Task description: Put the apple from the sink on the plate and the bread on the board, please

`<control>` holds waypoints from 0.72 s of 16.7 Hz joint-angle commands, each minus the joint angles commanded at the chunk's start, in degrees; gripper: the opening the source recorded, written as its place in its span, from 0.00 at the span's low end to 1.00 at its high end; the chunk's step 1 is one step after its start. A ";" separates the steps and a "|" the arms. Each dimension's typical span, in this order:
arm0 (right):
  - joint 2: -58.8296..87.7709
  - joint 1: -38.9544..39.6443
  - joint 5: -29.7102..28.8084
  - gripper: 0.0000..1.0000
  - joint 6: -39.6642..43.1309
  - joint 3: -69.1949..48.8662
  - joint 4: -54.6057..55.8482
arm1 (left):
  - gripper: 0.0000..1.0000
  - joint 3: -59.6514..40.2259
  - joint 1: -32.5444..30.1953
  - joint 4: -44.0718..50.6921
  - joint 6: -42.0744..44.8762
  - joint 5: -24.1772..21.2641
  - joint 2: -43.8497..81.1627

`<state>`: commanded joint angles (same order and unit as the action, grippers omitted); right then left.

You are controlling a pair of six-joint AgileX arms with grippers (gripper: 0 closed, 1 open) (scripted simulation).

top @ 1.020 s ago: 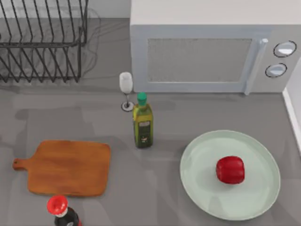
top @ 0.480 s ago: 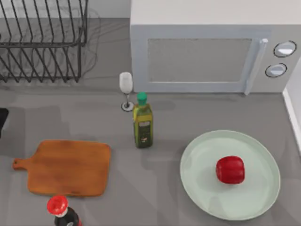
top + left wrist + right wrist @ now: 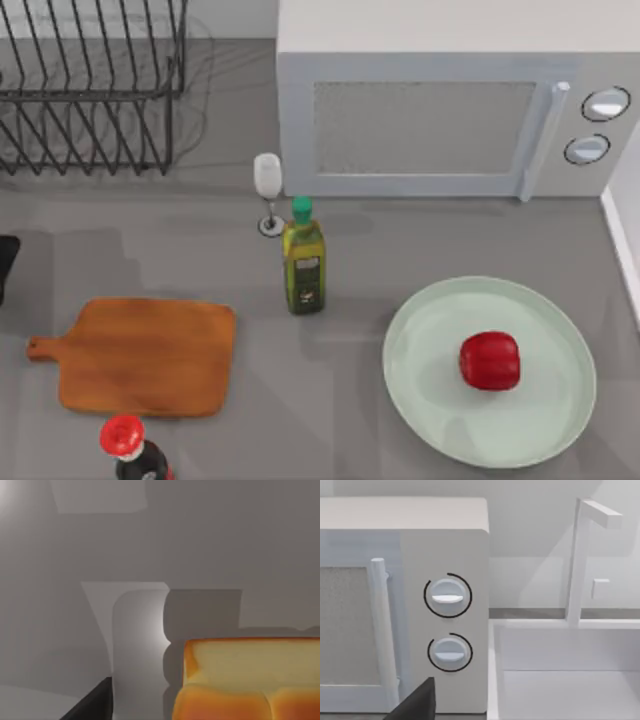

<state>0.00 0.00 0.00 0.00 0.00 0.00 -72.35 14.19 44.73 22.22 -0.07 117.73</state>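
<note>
The apple (image 3: 490, 361) is showing a glossy red skin on the smooth, matt mint-green plate (image 3: 420, 400). The board (image 3: 145, 355) is looking like brown wood with faint grain. The bread (image 3: 250, 680) is gleaming golden-brown on top, with paler, matt sides. The dish rack (image 3: 90, 90) is looking like thin dark metal wire, and the microwave (image 3: 450, 100) is wearing a smooth pale finish.

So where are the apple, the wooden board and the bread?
apple (image 3: 490, 361): top view, middle of its red top.
wooden board (image 3: 150, 355): top view, centre of its face.
bread (image 3: 250, 680): left wrist view, its pale side.
</note>
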 joint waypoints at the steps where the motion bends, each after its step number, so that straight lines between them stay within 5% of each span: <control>1: 0.00 0.00 0.00 1.00 0.00 0.00 0.00 | 0.77 0.00 0.00 0.00 0.00 0.00 0.00; 11: 0.00 0.00 0.00 1.00 0.00 0.00 0.00 | 0.02 0.00 0.00 0.00 0.00 0.00 0.00; 12: 0.00 0.00 0.00 1.00 0.00 0.00 0.00 | 0.00 0.00 0.00 0.00 0.00 0.00 0.00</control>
<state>0.00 0.00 0.00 0.00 0.00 0.00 -72.35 14.19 44.73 22.22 -0.07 117.73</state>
